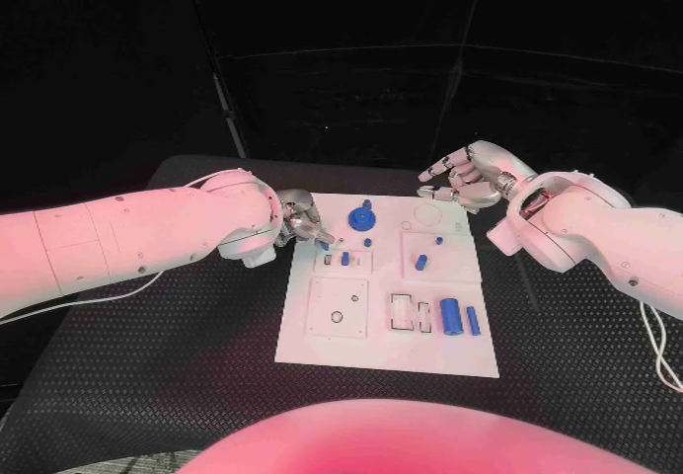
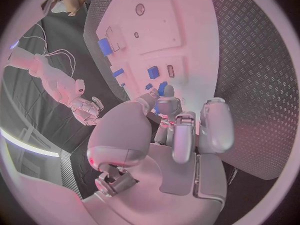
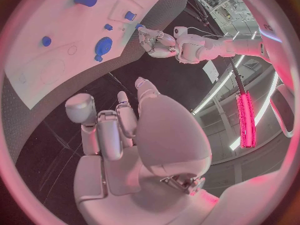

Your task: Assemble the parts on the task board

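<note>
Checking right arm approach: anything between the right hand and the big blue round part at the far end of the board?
Nothing visible. The right hand hovers off the task board's far right corner, holding nothing. Bare white board lies between it and the big blue round part. The left hand is at the board's opposite edge, not in that path.

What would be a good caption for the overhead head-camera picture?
Left robot hand reaches the white task board's edge among blue parts; right robot hand hovers beyond it.

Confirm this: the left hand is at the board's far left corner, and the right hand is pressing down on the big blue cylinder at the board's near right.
Not quite. The head view shows the right hand raised off the task board's far right corner, holding nothing. The big blue cylinder lies untouched. The left hand is at the far left corner.
</note>
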### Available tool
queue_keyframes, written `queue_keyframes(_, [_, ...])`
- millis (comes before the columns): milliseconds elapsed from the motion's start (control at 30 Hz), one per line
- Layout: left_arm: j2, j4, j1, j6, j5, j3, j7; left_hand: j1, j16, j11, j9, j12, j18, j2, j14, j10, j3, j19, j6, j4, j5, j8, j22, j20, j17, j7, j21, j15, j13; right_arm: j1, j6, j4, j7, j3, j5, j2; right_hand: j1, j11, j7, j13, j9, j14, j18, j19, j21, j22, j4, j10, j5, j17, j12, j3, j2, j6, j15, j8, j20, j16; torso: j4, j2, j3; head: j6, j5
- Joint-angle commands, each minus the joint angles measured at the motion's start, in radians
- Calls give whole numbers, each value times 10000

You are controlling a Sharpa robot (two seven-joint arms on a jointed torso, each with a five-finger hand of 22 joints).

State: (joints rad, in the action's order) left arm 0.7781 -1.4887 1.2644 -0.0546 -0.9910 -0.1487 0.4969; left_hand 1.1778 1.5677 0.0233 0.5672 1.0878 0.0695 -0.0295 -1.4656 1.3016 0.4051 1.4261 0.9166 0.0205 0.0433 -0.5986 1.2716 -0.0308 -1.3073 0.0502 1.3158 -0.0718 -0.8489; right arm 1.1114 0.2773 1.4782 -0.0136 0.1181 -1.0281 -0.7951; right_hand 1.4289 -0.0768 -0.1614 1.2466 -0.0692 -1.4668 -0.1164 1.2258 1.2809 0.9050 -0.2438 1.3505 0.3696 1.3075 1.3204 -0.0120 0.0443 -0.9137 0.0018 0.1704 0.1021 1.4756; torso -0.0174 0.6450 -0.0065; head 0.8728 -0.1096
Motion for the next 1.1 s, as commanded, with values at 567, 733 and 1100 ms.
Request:
queue_keyframes(567, [64,-247,-425,-855,-1113,-13,-210,-150,31,42,28,76,16,61,-1052,115,1507,97,-9,-1308,53,-63,51,20,-2635,-37,90,-104,-17,15,-48,-20,78,-6,68,24,-37,69,34,8,13,-610,-71,-70,-43,-8,-52,-8,29,638,-24,-7,-27,-36,-75,46,8,-57,28,3,0,-2,-48])
queue_keyframes(733, [61,-237,-480,-716,-1149,-14,-176,-150,31,42,28,76,16,61,-1052,115,1507,97,-9,-1308,53,-63,51,20,-2635,-37,90,-104,-17,14,-46,-22,82,-8,68,23,-37,69,34,8,13,-610,-71,-70,-43,-8,-52,-8,29,638,-24,-7,-27,-36,-75,46,8,-57,28,10,4,-2,-46])
queue_keyframes(1100, [20,-148,-544,-370,-1163,-15,-128,-164,31,43,35,74,21,85,-1052,116,1567,89,-16,-1308,54,-71,34,22,-2635,-37,73,-106,-14,12,-49,-29,94,-11,69,43,-37,69,34,8,13,-610,-71,-70,-43,-8,-52,-8,29,638,-24,-7,-27,-36,-75,46,8,-57,29,3,0,-2,-39])
